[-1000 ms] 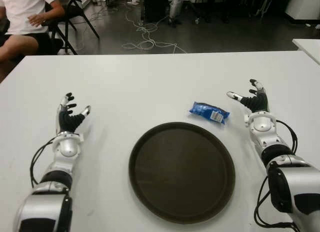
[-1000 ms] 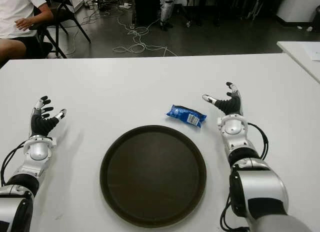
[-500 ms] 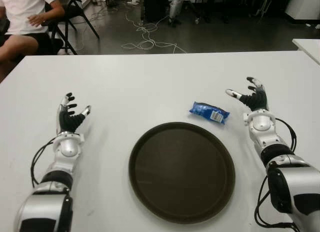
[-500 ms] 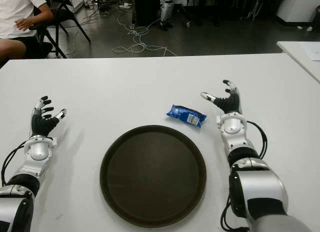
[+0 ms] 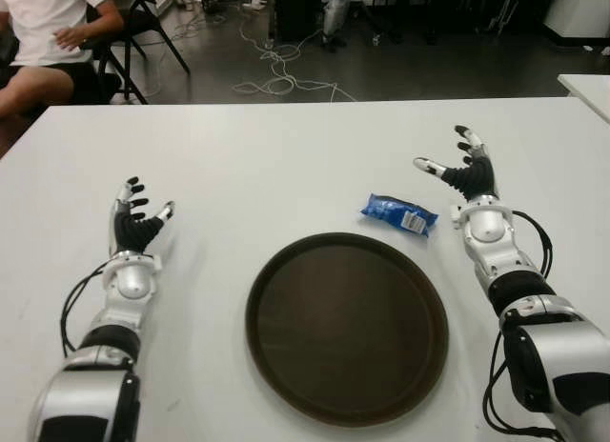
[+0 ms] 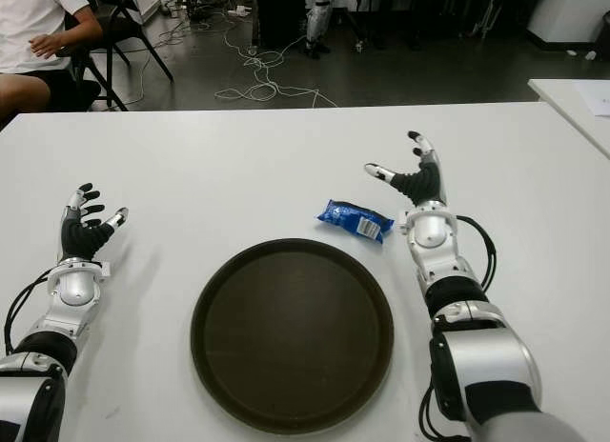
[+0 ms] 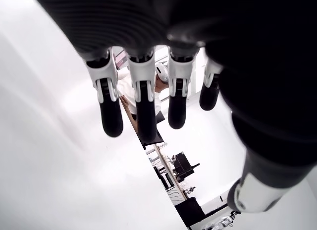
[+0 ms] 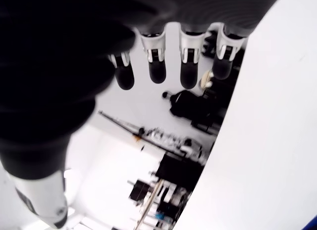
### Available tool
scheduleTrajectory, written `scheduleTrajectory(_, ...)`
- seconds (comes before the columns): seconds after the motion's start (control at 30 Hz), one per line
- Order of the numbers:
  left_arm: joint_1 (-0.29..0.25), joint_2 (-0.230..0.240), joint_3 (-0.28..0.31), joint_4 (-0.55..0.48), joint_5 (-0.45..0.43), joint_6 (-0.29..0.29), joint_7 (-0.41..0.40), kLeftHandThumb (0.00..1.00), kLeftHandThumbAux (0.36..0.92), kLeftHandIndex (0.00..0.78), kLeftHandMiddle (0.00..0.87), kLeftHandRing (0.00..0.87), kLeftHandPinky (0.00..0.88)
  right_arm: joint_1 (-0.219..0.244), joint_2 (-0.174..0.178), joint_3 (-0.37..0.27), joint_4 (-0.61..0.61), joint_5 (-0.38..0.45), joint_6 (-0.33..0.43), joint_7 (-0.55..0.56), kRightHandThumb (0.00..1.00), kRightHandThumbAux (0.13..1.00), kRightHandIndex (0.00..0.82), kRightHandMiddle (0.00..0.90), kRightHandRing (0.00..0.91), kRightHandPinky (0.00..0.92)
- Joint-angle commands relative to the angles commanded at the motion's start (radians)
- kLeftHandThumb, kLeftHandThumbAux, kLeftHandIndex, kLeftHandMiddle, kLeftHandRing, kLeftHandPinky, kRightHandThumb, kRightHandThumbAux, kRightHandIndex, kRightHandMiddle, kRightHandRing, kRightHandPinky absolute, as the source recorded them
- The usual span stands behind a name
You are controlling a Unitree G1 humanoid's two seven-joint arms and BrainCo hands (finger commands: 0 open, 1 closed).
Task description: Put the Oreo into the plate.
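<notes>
White table [image 5: 286, 166] takes up most of your view, with the big dark brown plate [image 5: 347, 326] sitting front and centre, nothing on it. Your right hand [image 5: 460, 169] is up beside the Oreo, fingers spread and holding nothing. Left hand [image 5: 134, 220] is well off to the plate's left, fingers open too. Smallest bit: the blue Oreo [image 5: 398, 213] pack lies on the table just past the plate's far right rim.

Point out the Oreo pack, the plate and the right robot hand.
Oreo pack [image 5: 398, 213], left eye view, middle of the blue wrapper.
Plate [image 5: 346, 326], left eye view, bare centre.
Right robot hand [image 5: 467, 178], left eye view, palm, fingers spread.
</notes>
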Motion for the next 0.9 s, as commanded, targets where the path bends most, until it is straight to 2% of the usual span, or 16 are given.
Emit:
scheduleTrajectory(0.47,0.002,-0.002,-0.004,-0.005,0.004,-0.002,0.004,0.221,0.724,0.095,0.165,0.189,0.202,0.025,-0.018,0.077,-0.114,-0.072,0.033,0.075,0.0,0.75,0.111,0.081,0.059,0.035)
scheduleTrajectory(0.63,0.003,-0.005,0.0,-0.007,-0.003,-0.007,-0.004,0.214,0.725,0.092,0.162,0.185,0.196,0.03,-0.022,0.082,-0.133,-0.076,0.034,0.102,0.0,0.734,0.106,0.073,0.049,0.029)
scheduleTrajectory(0.8,0.003,-0.007,0.002,-0.008,-0.005,-0.008,-0.004,0.213,0.716,0.093,0.174,0.198,0.235,0.03,-0.02,0.087,-0.142,-0.079,0.041,0.113,0.0,0.707,0.099,0.065,0.04,0.027)
scheduleTrajectory(0.9,0.0,-0.003,-0.005,-0.004,0.004,-0.001,0.003,0.223,0.713,0.097,0.177,0.203,0.237,0.018,-0.017,0.102,-0.132,-0.1,0.064,0.103,0.0,0.687,0.093,0.062,0.043,0.034)
